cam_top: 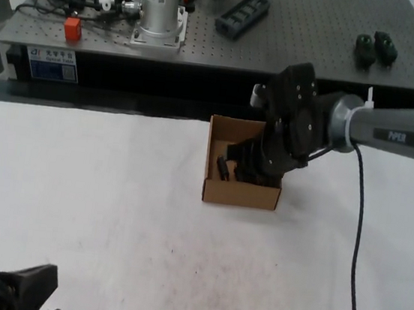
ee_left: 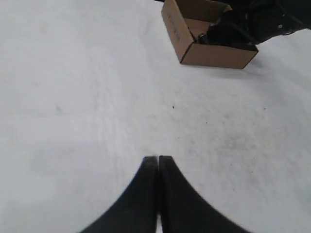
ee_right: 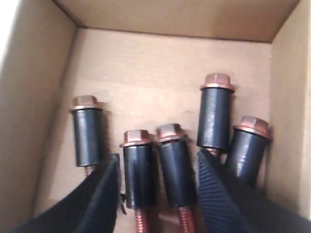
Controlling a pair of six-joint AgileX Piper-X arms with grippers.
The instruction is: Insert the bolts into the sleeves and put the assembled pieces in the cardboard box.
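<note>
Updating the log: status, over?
Left gripper shut over white bench. Right gripper open inside brown cardboard box, straddling two of five copper bolts in black sleeves. Nothing blocking.

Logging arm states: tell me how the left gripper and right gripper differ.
The left gripper has its jaws shut; the right gripper has them open. The left gripper is over bare white cloth, apart from the cardboard box; the right gripper is inside it. Nothing sits between the left jaws; two assembled pieces lie between the right ones. Both are dark.
</note>
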